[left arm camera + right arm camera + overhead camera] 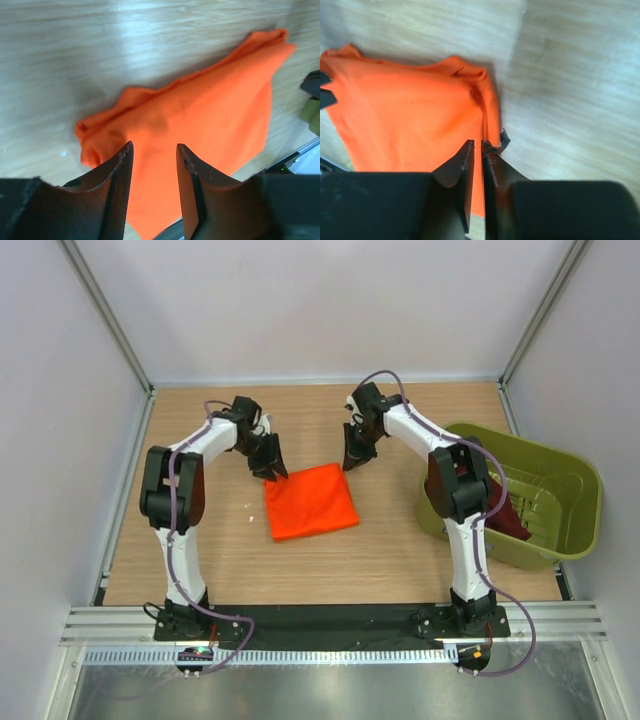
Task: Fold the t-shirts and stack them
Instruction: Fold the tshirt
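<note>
The bright orange t-shirt (310,502) lies folded into a flat square on the wooden table, between the two arms. It also shows in the left wrist view (210,110) and the right wrist view (410,115). My left gripper (272,468) hovers over its far left corner with jaws open and empty (154,150). My right gripper (355,455) is just above its far right corner, its jaws almost together with nothing between them (477,145). The dark maroon t-shirt (510,515) lies bunched inside the tub, partly hidden by the right arm.
The olive-green plastic tub (530,450) stands at the right side of the table, beside the right arm. A small white speck (250,506) lies left of the orange shirt. Grey walls enclose the table on three sides.
</note>
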Motion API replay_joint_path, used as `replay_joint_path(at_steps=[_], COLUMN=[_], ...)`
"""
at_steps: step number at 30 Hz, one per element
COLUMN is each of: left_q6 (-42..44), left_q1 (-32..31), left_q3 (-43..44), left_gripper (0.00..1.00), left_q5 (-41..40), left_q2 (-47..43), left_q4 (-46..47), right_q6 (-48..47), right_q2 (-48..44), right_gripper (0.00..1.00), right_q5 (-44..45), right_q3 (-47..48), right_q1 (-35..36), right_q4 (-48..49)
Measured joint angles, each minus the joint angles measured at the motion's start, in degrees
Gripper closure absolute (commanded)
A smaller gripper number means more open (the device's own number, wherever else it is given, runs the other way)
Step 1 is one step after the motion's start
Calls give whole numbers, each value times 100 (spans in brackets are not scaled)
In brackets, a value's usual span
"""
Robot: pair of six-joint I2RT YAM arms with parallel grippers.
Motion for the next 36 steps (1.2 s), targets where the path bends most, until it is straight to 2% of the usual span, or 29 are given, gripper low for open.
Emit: replay_joint_path(at_steps=[3,6,9,13,20,26,29,36], left_q6=[-81,-249,-487,-938,-1930,-2732,-2865,-2844], left_q1=[0,0,0,0,-42,-66,-66,-72], left_q3=[-20,-229,-848,-2068,-3947,-4868,-5077,-5027], left_gripper=[61,71,80,87,92,95,100,96], left_q5=[-63,42,326,769,1405,1814,1816,1508], left_q2=[-466,-1187,-2002,-2695,-2771,-2774,-2710,-2267], left_q4=[-131,-55,179,719,2162,3716,3775,3141], right_q6=[-17,205,634,1207,1657,1937,1967,1882], right_q2=[-192,-404,-461,-280,452,907,909,929], right_gripper=[75,74,79,92,98,99,99,99], right_q5=[-101,-570,-1250,-1952,-2369,-2804,-2802,-2741], right_q3=[-42,-304,-643,-868,-868,-855,-855,-737], right_q1=[83,214,341,501,557,483,485,490], right_q4=[-164,48,656,1493,2345,2605,2623,2424])
